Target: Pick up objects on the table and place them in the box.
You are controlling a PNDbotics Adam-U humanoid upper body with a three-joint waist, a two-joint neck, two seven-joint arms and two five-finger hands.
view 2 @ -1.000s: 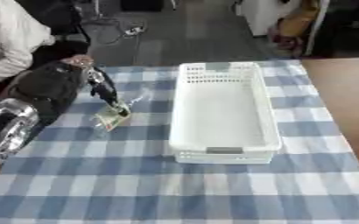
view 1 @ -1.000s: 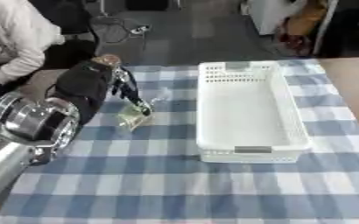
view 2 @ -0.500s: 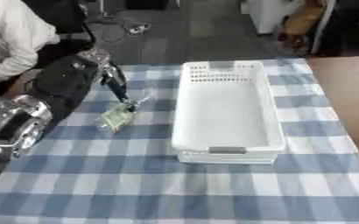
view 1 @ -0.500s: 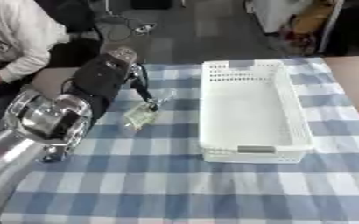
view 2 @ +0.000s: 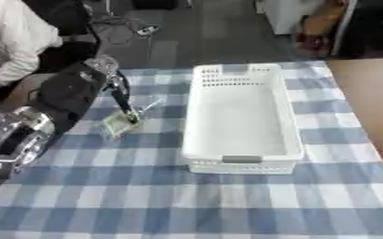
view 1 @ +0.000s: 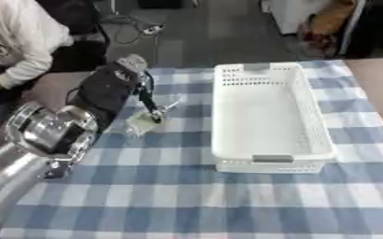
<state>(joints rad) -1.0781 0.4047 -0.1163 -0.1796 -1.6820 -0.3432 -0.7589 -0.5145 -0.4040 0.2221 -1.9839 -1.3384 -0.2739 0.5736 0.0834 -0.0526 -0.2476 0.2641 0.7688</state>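
One hand shows, the robot's black left hand (view 1: 117, 84), reaching in from the left over the blue-and-white checked tablecloth (view 1: 187, 196). Its dark fingers (view 1: 148, 102) point down and pinch the top of a small clear packet with pale green contents (view 1: 142, 123), which sits on the cloth just left of the long white perforated plastic basket (view 1: 313, 126). The basket holds nothing.

Looks like a lab: cables (view 1: 138, 25) trail over grey floor beyond the checked table (view 1: 187, 196), clutter nearby.
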